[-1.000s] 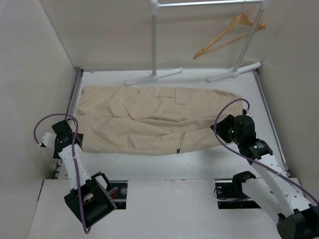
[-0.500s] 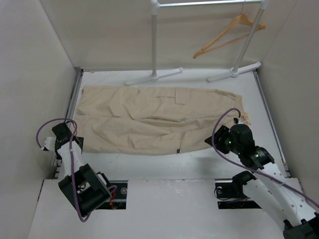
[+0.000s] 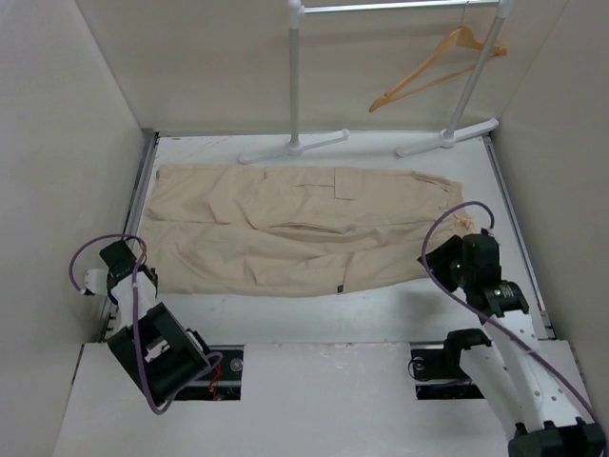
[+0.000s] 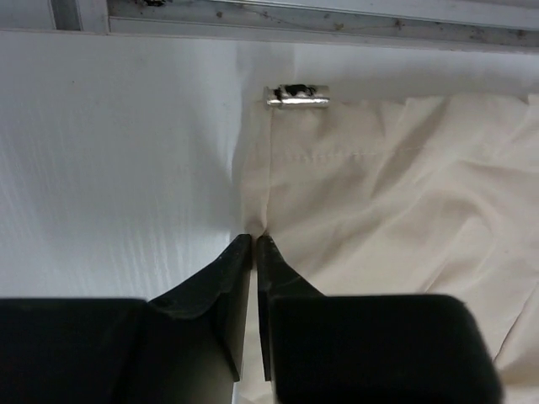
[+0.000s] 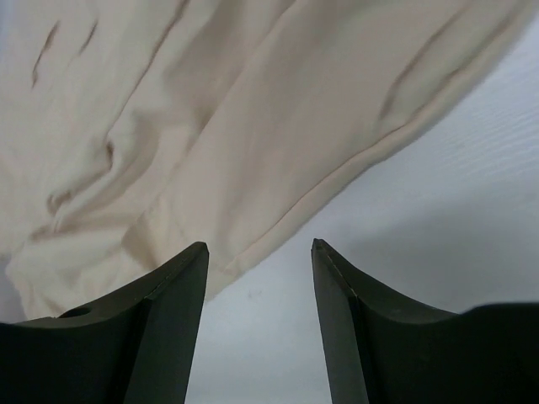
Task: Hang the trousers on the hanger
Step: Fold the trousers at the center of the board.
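Over the last second the left arm lowered toward the table and the right arm shifted only slightly, staying at the waist end. The trousers (image 3: 295,228) barely shifted and lie flat along the bench (image 3: 314,309), legs to the left, waist to the right. The hanger (image 3: 438,67) hangs untouched on the white rack (image 3: 295,86) at the far right, well apart from the cloth. So I'd call this still the grasp-setup stage, with nothing lifted and no threading begun. The top view gives layout only, since both wrists hide their own tips. The left wrist view fills that in: left tool (image 4: 254,238) has its fingers together right at the leg hem, and a crease in the cloth runs straight into the tips, so it reads as a pinch on the hem edge. A small shiny metal piece (image 4: 296,95) sits at the hem corner just beyond. In the right wrist view the right tool (image 5: 259,246) has its fingers apart and holds nothing. It hovers over the seamed cloth edge, bare bench showing between the tips. My guess is the right side needs to drop and close on that edge before any lift.
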Robot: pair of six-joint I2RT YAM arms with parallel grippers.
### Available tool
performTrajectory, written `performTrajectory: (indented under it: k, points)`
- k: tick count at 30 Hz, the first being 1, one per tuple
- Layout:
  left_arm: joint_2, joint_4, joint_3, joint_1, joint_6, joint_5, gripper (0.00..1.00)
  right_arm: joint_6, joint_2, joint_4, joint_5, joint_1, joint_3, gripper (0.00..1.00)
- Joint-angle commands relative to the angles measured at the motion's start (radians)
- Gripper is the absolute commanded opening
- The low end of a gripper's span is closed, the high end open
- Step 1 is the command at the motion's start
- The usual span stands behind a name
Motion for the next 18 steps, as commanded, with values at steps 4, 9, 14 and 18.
performTrajectory:
  k: [4, 9, 14, 18]
  points:
    - [-0.065, -0.129, 0.152, -0.161, -0.059, -0.184, 0.04, 0.058, 0.152, 0.049, 0.125, -0.279, 0.004, 0.59]
    - [-0.05, -0.183, 0.229, -0.191, -0.059, -0.213, 0.04, 0.101, 0.316, 0.18, 0.163, -0.419, 0.009, 0.6]
    - [-0.015, -0.189, 0.256, -0.201, -0.059, -0.215, 0.03, 0.098, 0.498, 0.244, 0.193, -0.476, 0.036, 0.58]
    - [-0.012, -0.187, 0.253, -0.185, -0.051, -0.198, 0.03, 0.097, 0.638, 0.336, 0.171, -0.474, 0.046, 0.49]
